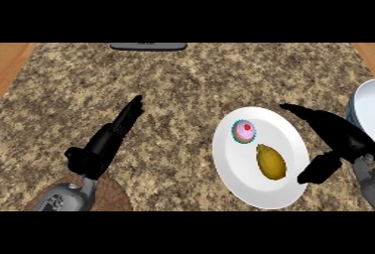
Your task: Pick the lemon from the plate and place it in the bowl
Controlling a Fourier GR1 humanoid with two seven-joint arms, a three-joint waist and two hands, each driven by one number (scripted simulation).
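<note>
Overhead, head view:
Counter: a speckled brown stone top (190, 84) fills the view, with wooden strips at the far left and right edges.
Plate: a white plate (238, 178) lies right of centre, looking taller than wide.
Lemon: the yellow lemon (270, 161) lies on the plate's lower half, long axis running up and down, untouched by either hand.
Cupcake: a small cupcake (244, 131) with pink icing and a red top sits on the plate just above the lemon, close to it but apart.
Bowl: a white bowl (362, 111) with a bluish rim is cut off by the right edge, just beyond the plate.
Right hand: the right hand (338, 136) hangs over the plate's right rim, between lemon and bowl; fingers stretched toward the upper left, thumb down by the plate's lower right edge, released and grasping nothing.
Left hand: the left hand (110, 141) rests well left of the plate, fingers straight and pointing up the counter, holding nothing.
Far edge: a dark grey flat object (148, 46) lies at the counter's top edge.
Near left: a round brown patch (110, 196) shows beneath the left forearm.
</note>
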